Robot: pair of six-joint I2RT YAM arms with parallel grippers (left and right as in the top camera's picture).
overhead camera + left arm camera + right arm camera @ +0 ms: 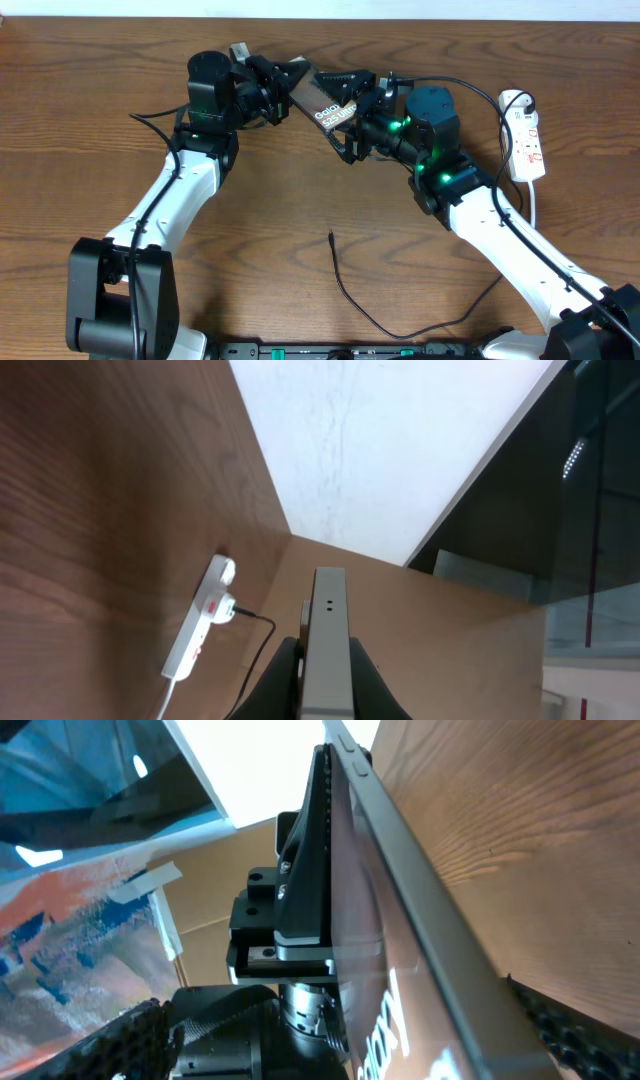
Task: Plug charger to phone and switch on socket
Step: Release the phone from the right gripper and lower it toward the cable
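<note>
Two robot arms meet above a wooden worktop (80,150). One phone (328,110) is clamped in the left hand (288,92). The right hand (352,118) has its fingers apart around it. One charger (345,290) lies on the worktop, well apart. One white socket (527,140) sits far right.
</note>
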